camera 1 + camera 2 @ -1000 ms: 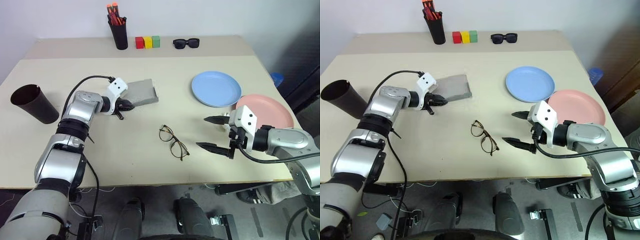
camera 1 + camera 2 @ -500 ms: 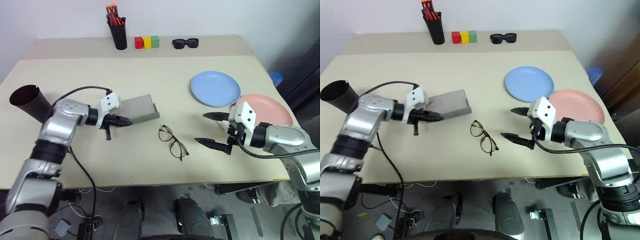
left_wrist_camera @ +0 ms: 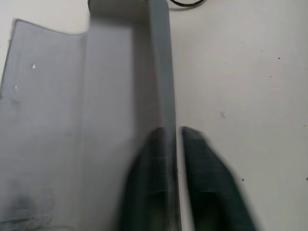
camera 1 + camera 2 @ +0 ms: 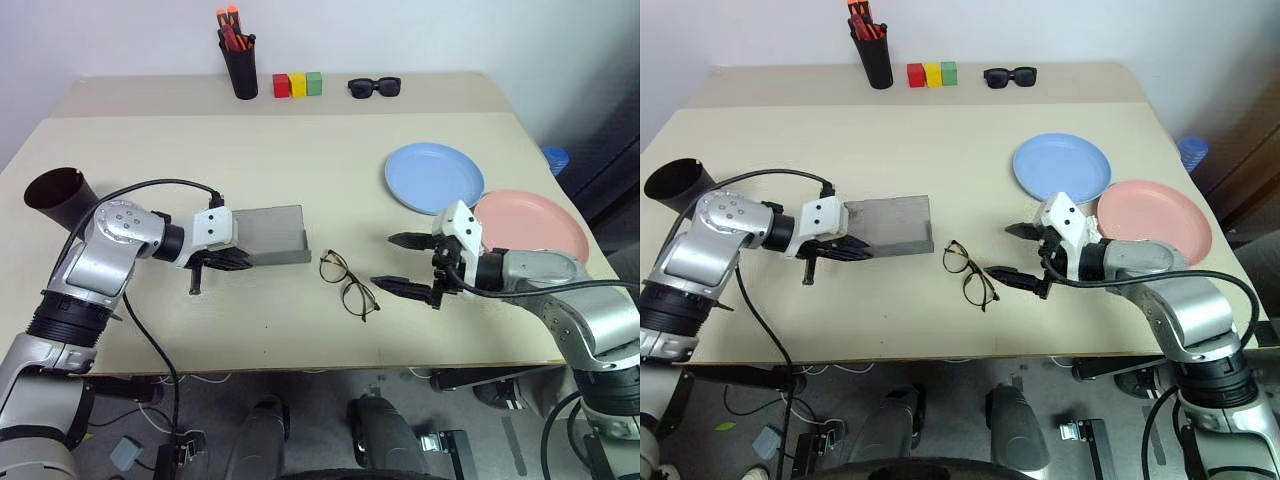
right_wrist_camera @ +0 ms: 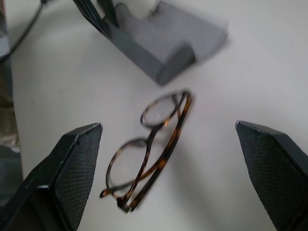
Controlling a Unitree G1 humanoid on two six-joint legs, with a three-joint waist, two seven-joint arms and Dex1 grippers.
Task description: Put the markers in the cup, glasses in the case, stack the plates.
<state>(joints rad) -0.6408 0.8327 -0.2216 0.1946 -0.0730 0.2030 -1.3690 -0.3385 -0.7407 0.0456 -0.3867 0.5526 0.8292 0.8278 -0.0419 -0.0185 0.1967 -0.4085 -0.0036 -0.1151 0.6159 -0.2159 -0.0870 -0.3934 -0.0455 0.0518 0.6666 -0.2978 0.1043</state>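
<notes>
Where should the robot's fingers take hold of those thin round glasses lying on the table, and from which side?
Probably at the bridge between the two lenses of the glasses, coming from above on the robot's right, where the open right gripper hangs. The glasses lie folded and flat, so the thin middle looks like the narrowest part that gives the fingers a hold.

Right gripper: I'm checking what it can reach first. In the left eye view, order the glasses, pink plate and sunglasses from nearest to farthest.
From the right gripper:
1. Glasses, just beside it.
2. Pink plate, at the table's right edge.
3. Sunglasses, at the far edge.
</notes>
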